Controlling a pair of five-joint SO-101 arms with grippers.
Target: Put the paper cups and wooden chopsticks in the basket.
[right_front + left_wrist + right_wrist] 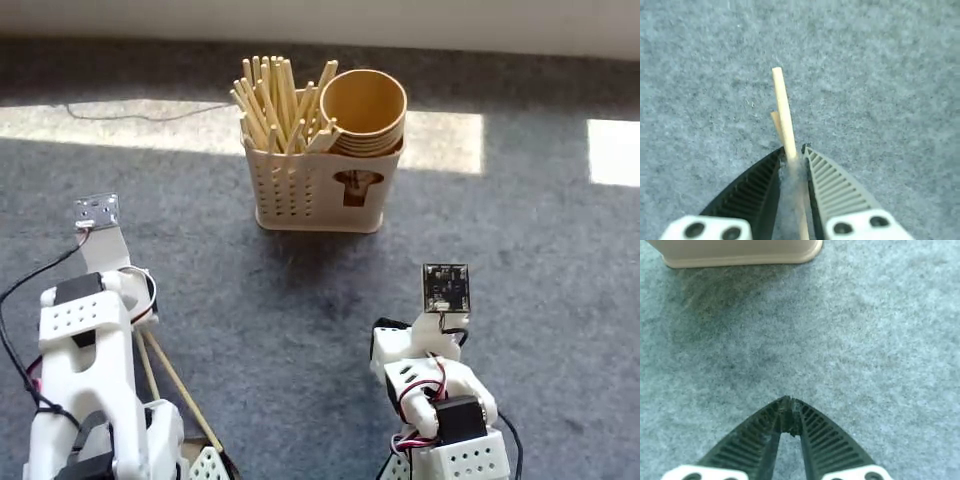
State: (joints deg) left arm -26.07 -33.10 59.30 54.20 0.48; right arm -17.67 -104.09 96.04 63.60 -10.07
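A cream perforated basket [318, 190] stands on the carpet at the back centre. It holds a bundle of wooden chopsticks [275, 100] on one side and a stack of paper cups [363, 108] on the other. My left gripper [794, 152] is shut on two wooden chopsticks [782, 112] that stick out past its tips over the carpet. In the high view those chopsticks [178, 388] run under the left arm [85, 340] at the lower left. My right gripper [789, 402] is shut with nothing in it, a short way in front of the basket's base [740, 252].
Grey carpet [280, 330] covers the floor between the two arms and the basket. A thin cable [120, 113] lies at the back left. The right arm [432, 385] stands at the lower right.
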